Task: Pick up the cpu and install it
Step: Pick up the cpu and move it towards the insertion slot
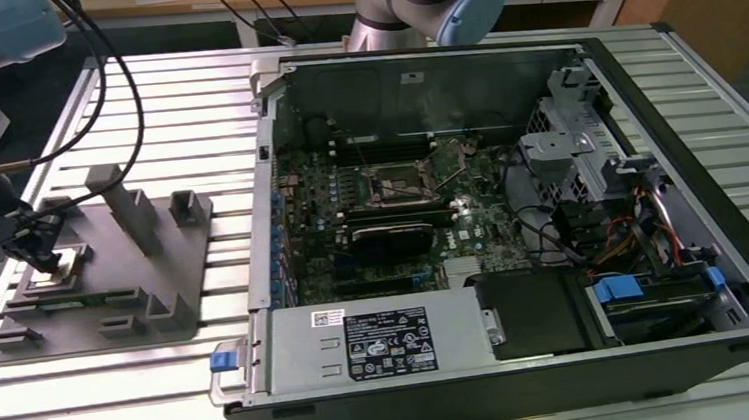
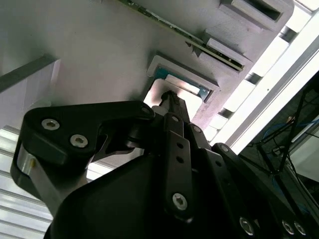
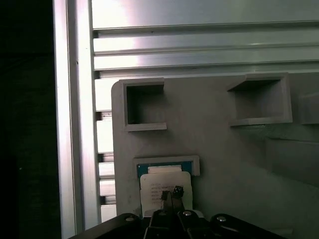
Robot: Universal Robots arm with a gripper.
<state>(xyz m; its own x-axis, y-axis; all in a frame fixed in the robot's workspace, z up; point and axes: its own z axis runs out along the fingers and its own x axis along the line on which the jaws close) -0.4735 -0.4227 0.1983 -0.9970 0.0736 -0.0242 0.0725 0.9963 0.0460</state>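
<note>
Where the grey holder tray (image 1: 167, 286) sits on your desk (image 1: 96, 402), at the exterior view's left of the open computer case (image 1: 708, 364): cpu (image 3: 160, 180), flat in its framed recess. Your tool (image 3: 172, 192): fingertips drawn together, directly over the cpu's top.

The exterior view looks down from high and well back over the worktop (image 1: 97, 417), case (image 1: 497, 403) and grey fixture (image 1: 113, 291). Both wrist views sit close above that fixture, facing down past the gripper (image 3: 172, 191) (image 2: 169, 97) onto the cpu (image 3: 159, 181) (image 2: 183, 83) (image 1: 55, 268), shared by all three.
</note>
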